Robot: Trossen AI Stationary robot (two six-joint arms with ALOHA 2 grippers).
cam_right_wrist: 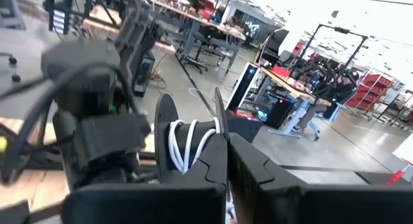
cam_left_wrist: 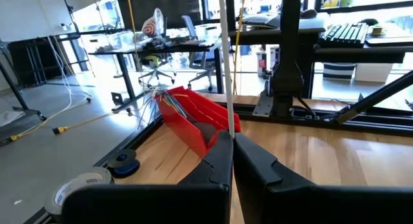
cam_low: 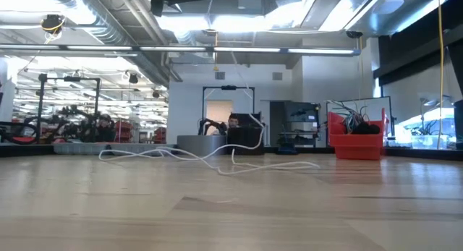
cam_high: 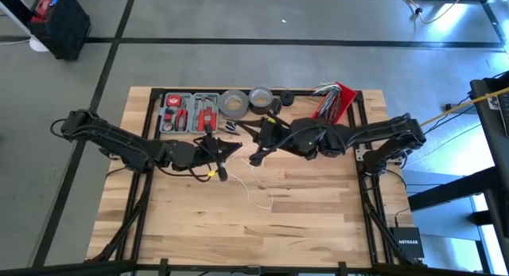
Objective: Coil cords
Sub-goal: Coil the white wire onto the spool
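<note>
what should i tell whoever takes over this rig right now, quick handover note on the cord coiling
Left gripper: shut on the white cable, which runs taut away from its fingertips; it is raised over the table's middle.
Right gripper: shut on the small black disc, also raised mid-table, close to the left.
Done: a few turns of cable already sit wound on the disc.
Left: a loose tail of cable still lies in loops on the wooden table below the grippers; it has to be wound on.
Tool tray, tape rolls and red bin at the far edge are not involved.

Left gripper [cam_left_wrist: 231, 161] pinching white cord [cam_left_wrist: 226, 69], red bin [cam_left_wrist: 193, 121], tape roll [cam_left_wrist: 80, 185]
</note>
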